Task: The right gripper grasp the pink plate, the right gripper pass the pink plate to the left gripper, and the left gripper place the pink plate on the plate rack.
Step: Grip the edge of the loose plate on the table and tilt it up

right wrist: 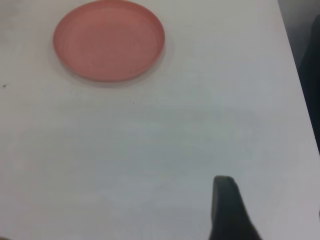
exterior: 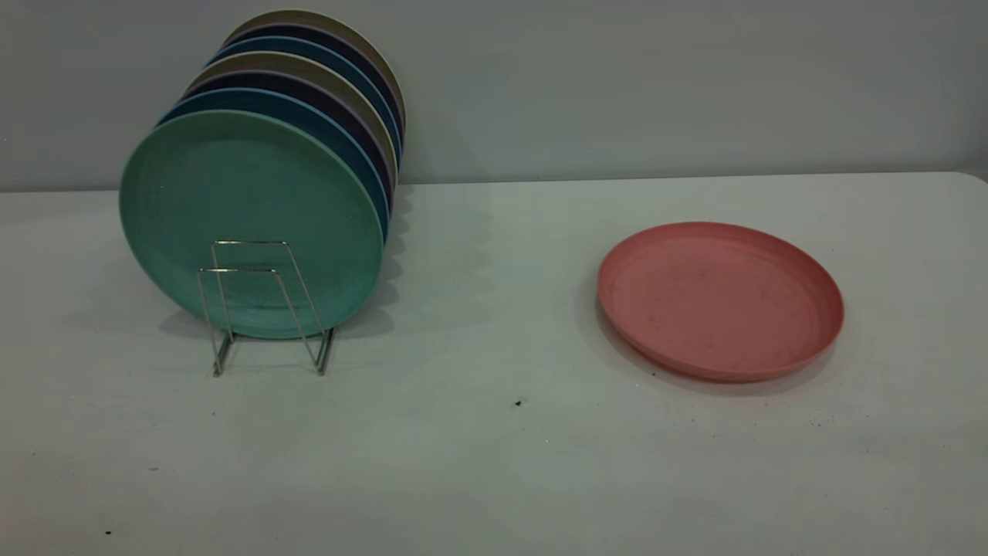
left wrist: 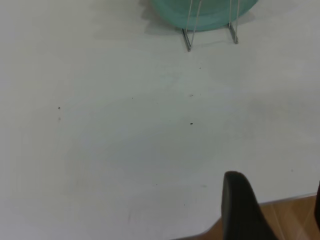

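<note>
White table [exterior: 494, 463], pink plate [exterior: 719, 300] flat, plate rack [exterior: 262, 305] apart, both claws part open.

a pale white table [exterior: 494, 463] fills the lower part of the frame. the pink plate [exterior: 719, 300] lies flat on it at right of centre. the plate rack [exterior: 266, 309] stands on it at left, holding upright plates, the teal-green plate [exterior: 251, 220] frontmost. small dark specks [exterior: 518, 402] dot the tabletop.
</note>
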